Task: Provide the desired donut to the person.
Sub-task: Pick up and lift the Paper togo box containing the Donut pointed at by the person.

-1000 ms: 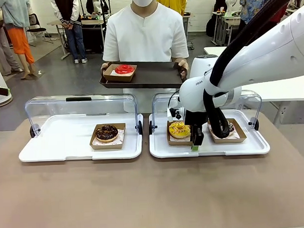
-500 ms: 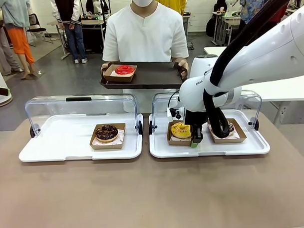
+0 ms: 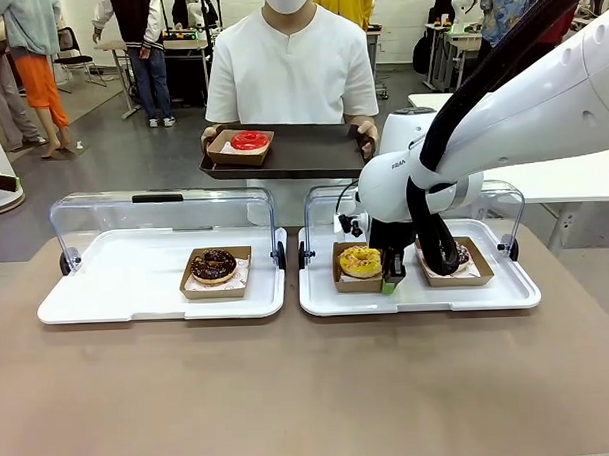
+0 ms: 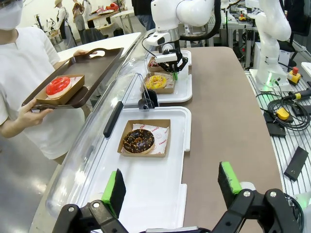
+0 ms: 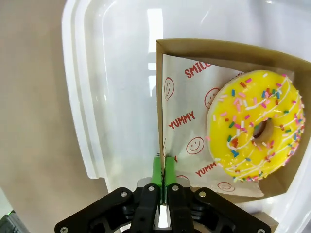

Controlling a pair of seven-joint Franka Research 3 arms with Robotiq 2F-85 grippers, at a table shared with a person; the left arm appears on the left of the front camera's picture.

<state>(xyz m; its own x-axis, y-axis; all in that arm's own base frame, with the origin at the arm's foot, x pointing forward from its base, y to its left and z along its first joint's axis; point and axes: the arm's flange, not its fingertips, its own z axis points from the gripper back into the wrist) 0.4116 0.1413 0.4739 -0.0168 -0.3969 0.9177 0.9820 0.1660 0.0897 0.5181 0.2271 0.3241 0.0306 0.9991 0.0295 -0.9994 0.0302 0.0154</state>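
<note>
The yellow sprinkled donut [image 5: 256,131] lies in a brown cardboard box [image 5: 218,48] on the right white tray [image 3: 487,294]. My right gripper [image 5: 163,162] is shut on the box's near wall, green pads pinching the cardboard. In the front view, this gripper [image 3: 389,282] stands at the right side of the yellow donut [image 3: 360,260]. The person [image 3: 290,68] stands across the table holding a dark tray [image 3: 312,153] with a red donut [image 3: 248,140] in a box. My left gripper [image 4: 171,184] hovers open off to the left of the left tray, short of the chocolate donut [image 4: 138,141].
A chocolate donut [image 3: 214,264] sits boxed on the left white tray [image 3: 117,295]. Another boxed donut [image 3: 462,255] lies on the right tray, partly hidden by my right arm. Both trays have raised clear lids [image 3: 164,208]. Bare brown table lies in front.
The right gripper's jaws have closed fully on the box wall. The gripper and the yellow donut's box have hardly moved.
</note>
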